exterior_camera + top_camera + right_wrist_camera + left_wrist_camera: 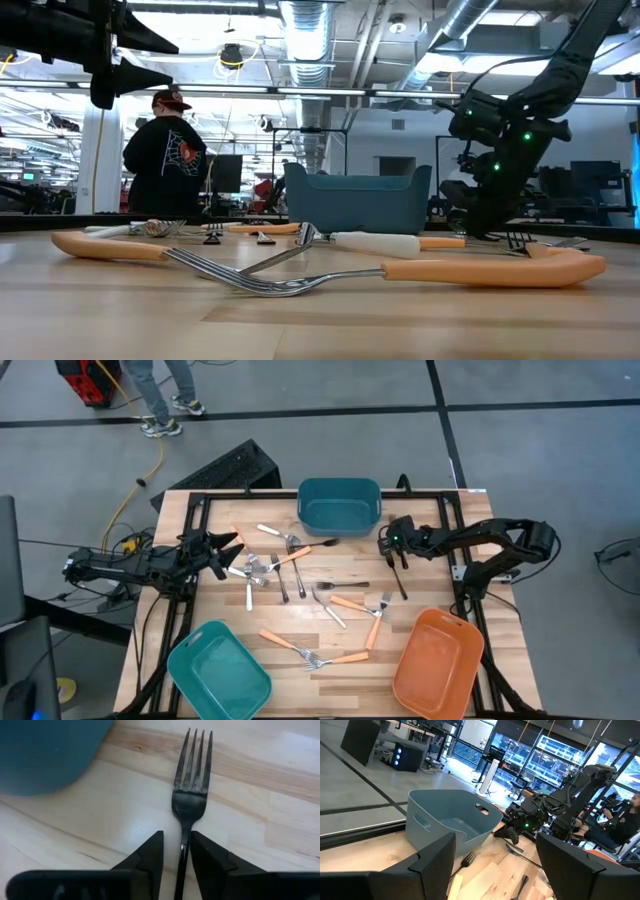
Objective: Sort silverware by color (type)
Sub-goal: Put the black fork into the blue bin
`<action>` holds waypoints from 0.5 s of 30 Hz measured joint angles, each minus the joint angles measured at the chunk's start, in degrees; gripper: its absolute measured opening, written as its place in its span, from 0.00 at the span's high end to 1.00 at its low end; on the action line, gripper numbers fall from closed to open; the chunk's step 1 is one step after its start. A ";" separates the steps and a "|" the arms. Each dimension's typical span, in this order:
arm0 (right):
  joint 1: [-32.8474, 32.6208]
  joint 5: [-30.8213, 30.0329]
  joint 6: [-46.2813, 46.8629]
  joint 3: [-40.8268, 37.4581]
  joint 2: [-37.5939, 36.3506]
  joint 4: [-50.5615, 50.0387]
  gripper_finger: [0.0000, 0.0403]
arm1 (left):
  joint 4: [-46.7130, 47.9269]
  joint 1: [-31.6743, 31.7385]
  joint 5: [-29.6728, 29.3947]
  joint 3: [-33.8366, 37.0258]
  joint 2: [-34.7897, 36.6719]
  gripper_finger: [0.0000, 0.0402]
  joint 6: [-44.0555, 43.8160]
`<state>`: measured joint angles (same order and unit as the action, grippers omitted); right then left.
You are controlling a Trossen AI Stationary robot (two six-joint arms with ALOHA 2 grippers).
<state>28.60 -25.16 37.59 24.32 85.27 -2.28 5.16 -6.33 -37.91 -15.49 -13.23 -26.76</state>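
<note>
- Right end effector (176,865) is sitting low on the worktop (430,585), right of the dark teal bin (340,506); its fingers are straddling the neck of a black fork (192,780), narrow gap, apparently not clamped yet.
- The fork is lying flat on the right far part of the worktop, tines toward the far edge.
- Judgement: it looks light, stiff, thin and slick; being flat on the wood, the handle is giving little to bite on, so the neck just behind the head looks the best hold.
- Left end effector (228,552) is hovering with fingers apart over the left cluster of silverware (262,568).
- The bin's wall is crowding the right end effector; orange bin (438,664) and light teal bin (218,672) are standing on the near edge, well clear.
</note>
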 joint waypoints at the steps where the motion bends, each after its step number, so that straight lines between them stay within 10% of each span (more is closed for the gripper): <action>1: 0.00 -0.13 0.07 0.00 0.00 0.00 0.72 | 0.00 0.00 0.00 0.00 0.00 0.35 -0.01; 15: -0.02 -0.85 0.09 -0.24 -0.37 0.91 0.91 | 0.32 0.00 -0.46 0.00 0.00 0.35 -0.04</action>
<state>28.58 -26.01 37.68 24.08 84.91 -1.38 5.48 -6.33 -38.37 -15.49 -13.23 -26.81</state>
